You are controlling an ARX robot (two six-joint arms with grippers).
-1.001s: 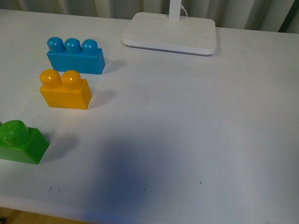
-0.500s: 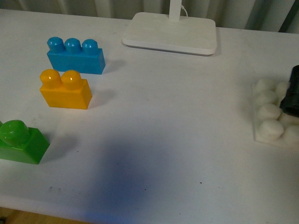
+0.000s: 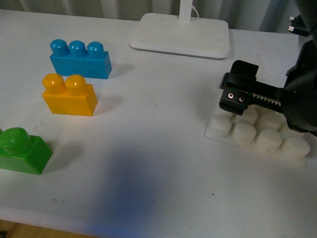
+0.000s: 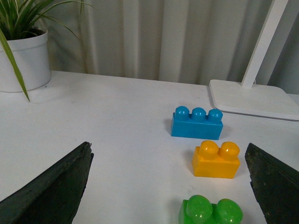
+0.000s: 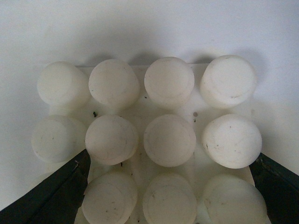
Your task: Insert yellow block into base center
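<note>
The yellow block (image 3: 69, 95) stands on the white table at the left, between a blue brick (image 3: 79, 59) and a green brick (image 3: 20, 150). It also shows in the left wrist view (image 4: 216, 160). The white studded base (image 3: 257, 138) lies at the right of the table, held by my right gripper (image 3: 257, 106), which is shut on it. In the right wrist view the base (image 5: 154, 144) fills the frame between the fingers. My left gripper (image 4: 173, 186) is open and empty, well back from the bricks.
A white lamp stand (image 3: 181, 34) sits at the back centre, its arm (image 4: 264, 44) rising from it. A potted plant (image 4: 23, 58) stands far off in the left wrist view. The blue brick (image 4: 196, 123) and green brick (image 4: 212, 212) flank the yellow one.
My right gripper has brought the base in from the right edge toward the table's middle; at first neither was in view. The bricks have not moved.
</note>
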